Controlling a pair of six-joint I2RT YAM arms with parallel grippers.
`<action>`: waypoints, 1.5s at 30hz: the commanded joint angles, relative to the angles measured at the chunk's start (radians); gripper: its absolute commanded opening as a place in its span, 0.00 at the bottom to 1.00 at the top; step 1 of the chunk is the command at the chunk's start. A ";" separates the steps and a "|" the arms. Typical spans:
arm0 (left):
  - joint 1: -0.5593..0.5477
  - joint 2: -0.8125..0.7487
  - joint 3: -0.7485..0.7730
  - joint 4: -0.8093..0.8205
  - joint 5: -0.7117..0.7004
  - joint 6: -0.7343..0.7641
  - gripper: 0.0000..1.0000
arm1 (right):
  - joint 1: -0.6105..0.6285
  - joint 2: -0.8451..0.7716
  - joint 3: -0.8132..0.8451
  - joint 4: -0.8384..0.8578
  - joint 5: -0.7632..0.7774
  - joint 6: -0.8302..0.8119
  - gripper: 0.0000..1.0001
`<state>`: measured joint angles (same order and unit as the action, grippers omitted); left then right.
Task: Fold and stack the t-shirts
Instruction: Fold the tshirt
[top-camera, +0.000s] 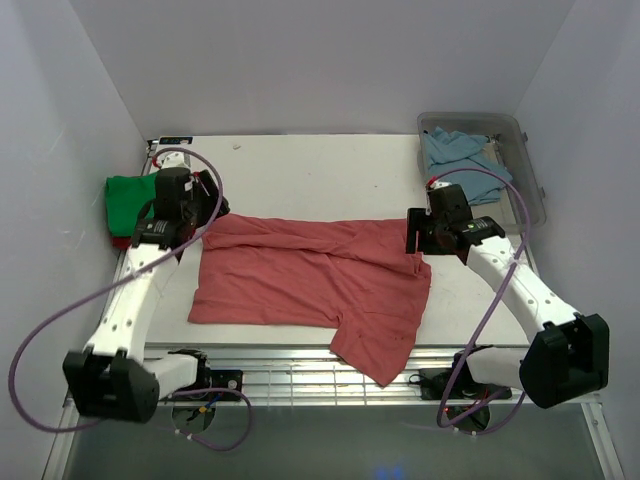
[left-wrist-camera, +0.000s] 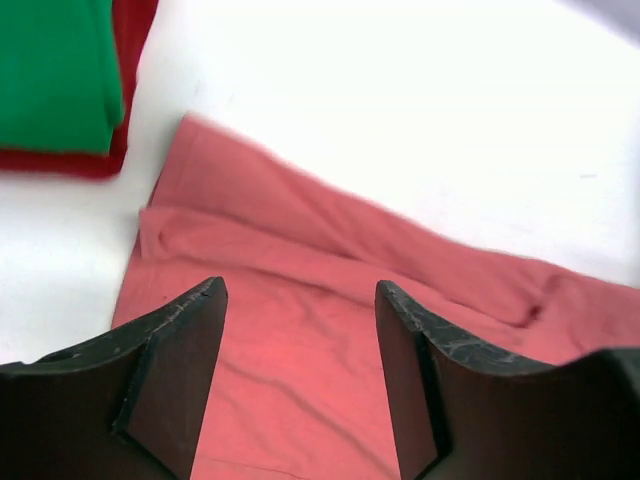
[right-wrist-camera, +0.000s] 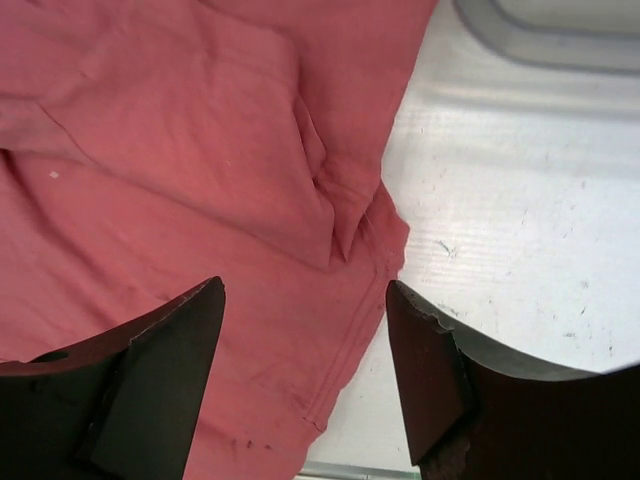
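Observation:
A salmon-pink t-shirt (top-camera: 310, 280) lies spread across the middle of the table, with one flap hanging over the near edge. My left gripper (top-camera: 203, 222) hovers open over its far left corner, and in the left wrist view only pink cloth (left-wrist-camera: 300, 380) shows between the gripper (left-wrist-camera: 300, 290) jaws. My right gripper (top-camera: 416, 238) is open above the shirt's far right edge; its wrist view shows the gripper (right-wrist-camera: 305, 285) over the hem (right-wrist-camera: 350, 350), holding nothing. A folded green t-shirt (top-camera: 130, 195) rests on a red t-shirt (top-camera: 122, 241) at the left. A light blue t-shirt (top-camera: 452, 148) lies in the bin.
The clear plastic bin (top-camera: 525, 165) stands at the back right corner. White walls close in the table on three sides. Purple cables loop from both arms. A metal rail (top-camera: 300, 365) runs along the near edge.

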<state>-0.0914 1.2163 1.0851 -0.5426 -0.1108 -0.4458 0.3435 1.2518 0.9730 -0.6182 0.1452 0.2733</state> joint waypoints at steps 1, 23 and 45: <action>-0.014 -0.191 -0.034 0.027 0.004 0.060 0.72 | 0.015 -0.034 0.059 0.101 0.025 -0.010 0.72; -0.014 -0.066 0.009 0.101 0.109 0.078 0.77 | 0.104 0.176 0.199 0.120 0.036 -0.014 0.72; -0.007 0.466 0.190 0.153 0.037 0.121 0.78 | -0.003 0.729 0.682 -0.019 -0.234 -0.077 0.57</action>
<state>-0.1059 1.6821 1.2266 -0.3878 -0.0322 -0.3370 0.3256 1.9770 1.6424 -0.5846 0.0036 0.1936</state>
